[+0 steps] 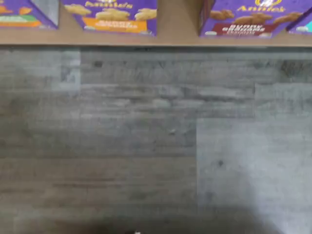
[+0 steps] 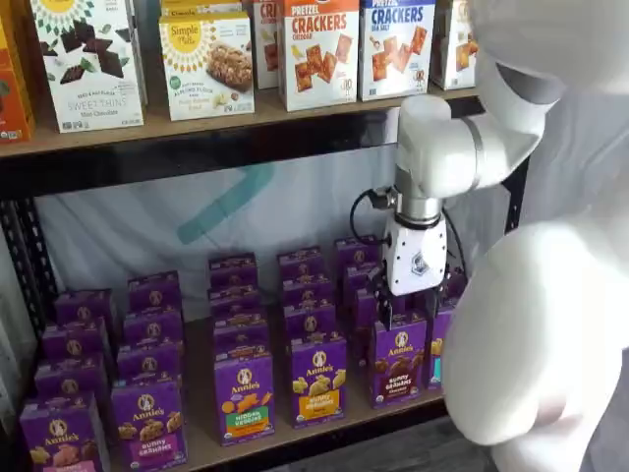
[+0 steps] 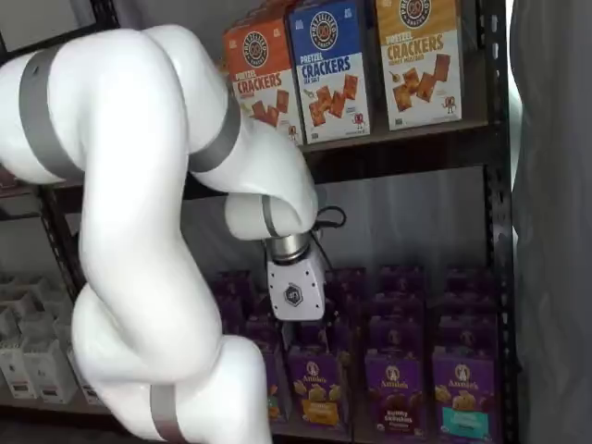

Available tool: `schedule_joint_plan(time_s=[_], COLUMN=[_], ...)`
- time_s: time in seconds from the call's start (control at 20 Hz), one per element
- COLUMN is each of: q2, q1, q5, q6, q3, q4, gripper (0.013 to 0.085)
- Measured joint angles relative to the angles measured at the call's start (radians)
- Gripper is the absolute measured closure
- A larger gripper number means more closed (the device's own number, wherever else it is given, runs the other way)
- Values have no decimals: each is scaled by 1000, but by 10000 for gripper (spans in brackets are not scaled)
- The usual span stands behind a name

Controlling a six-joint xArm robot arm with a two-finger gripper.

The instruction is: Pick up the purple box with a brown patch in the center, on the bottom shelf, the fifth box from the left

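The purple box (image 2: 398, 359) with the dark brown "bunny grahams" band stands upright at the front of the bottom shelf (image 2: 201, 438), right of the middle. It also shows in a shelf view (image 3: 398, 398) and in the wrist view (image 1: 243, 22), at the shelf's front edge. My gripper (image 2: 411, 311) hangs from the white arm above and in front of this box. Its black fingers (image 2: 382, 311) stand apart with a gap, and nothing is in them. The fingers do not show in the wrist view.
Rows of purple Annie's cartons fill the shelf. A yellow-orange band carton (image 2: 317, 379) is left of the target and a teal band one (image 3: 462, 407) is right of it. Cracker boxes (image 2: 319, 49) stand on the upper shelf. Grey plank floor (image 1: 146, 146) lies in front.
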Motion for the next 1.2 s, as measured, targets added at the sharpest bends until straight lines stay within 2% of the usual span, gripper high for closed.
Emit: schedule_joint_plan(time_s=[0.3,0.45,0.6,1.0,1.2], q2=[184,260,340,520,608], q1=[-52,-67,-74,-86,-94], q5=[-157,-221,-281,-378,-402], q6=[-77,-92,-121,-130,-92], q3=[-41,-65,-100,-194,-254], q4=[29,29,51,46,-4], gripper=[130,130,130,130,130])
